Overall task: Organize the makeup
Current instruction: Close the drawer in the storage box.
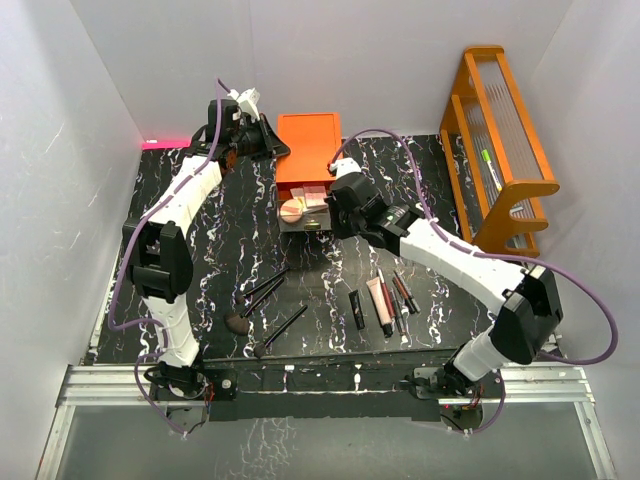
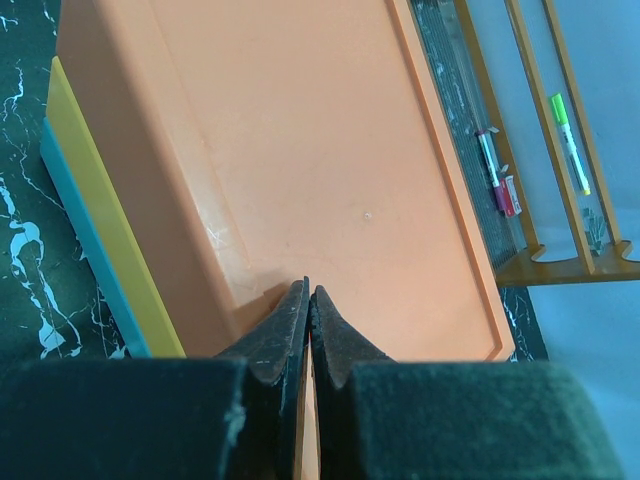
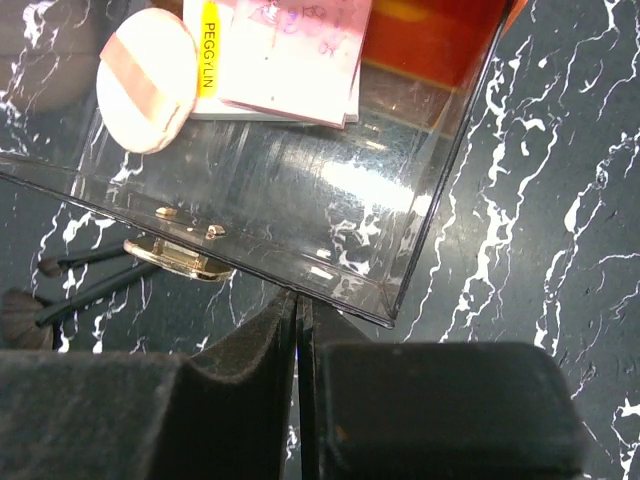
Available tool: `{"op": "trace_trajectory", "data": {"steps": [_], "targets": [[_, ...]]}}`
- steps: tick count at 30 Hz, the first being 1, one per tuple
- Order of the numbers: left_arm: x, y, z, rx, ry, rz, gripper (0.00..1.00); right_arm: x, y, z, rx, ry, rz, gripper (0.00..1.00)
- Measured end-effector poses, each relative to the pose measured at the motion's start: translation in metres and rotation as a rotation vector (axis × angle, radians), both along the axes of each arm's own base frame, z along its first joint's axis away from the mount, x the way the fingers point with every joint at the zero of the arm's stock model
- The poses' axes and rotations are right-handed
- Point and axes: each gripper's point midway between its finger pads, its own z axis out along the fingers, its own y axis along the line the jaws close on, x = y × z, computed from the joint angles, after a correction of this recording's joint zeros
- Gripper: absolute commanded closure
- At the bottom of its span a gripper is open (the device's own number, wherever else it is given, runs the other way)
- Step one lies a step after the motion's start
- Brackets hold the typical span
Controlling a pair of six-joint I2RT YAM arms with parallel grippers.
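Pressed together and holding nothing, the fingertips of the right gripper [image 3: 297, 303] sit just by the front corner of the clear drawer [image 3: 300, 190]. Inside it lie a round tan puff [image 3: 148, 80] and a pink palette [image 3: 295, 50]. Likewise closed and empty, the left gripper [image 2: 309, 295] is at the left edge of the orange drawer chest [image 2: 300, 150]. Several black brushes [image 1: 265, 292] and tubes [image 1: 380, 305] lie loose on the marble table [image 1: 230, 230], nearer the arm bases.

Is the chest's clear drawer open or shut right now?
Open: the drawer sticks out of the chest, puff showing inside.
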Motion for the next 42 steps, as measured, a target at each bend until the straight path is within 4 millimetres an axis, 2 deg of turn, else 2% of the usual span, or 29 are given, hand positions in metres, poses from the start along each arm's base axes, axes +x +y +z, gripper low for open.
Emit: {"op": "trace_trajectory", "data": {"steps": [6,10,16,20,27,39,42], "targets": [[-0.002,0.0,0.0,0.005,-0.003,0.004,1.0,0.024,-0.002,0.0,0.002,-0.028,-0.045,0.92],[-0.003,0.001,-0.001,0.009,-0.007,0.007,1.0,0.041,-0.002,0.007,0.026,-0.055,-0.069,0.92],[-0.005,0.002,-0.001,0.015,-0.012,0.013,1.0,0.066,0.01,0.018,0.066,-0.098,-0.079,0.92],[-0.007,0.003,0.0,0.02,-0.014,0.015,1.0,0.076,0.017,0.013,0.069,-0.101,-0.077,0.92],[-0.012,0.004,0.0,0.03,-0.009,0.013,1.0,0.088,0.02,0.005,0.053,-0.115,-0.069,0.92],[-0.024,0.006,0.001,0.043,-0.001,0.013,1.0,0.099,0.024,0.018,0.044,-0.184,-0.027,0.88],[-0.03,0.01,0.004,0.05,-0.004,0.026,0.87,0.092,0.025,0.021,0.066,-0.193,0.001,0.83]]}}
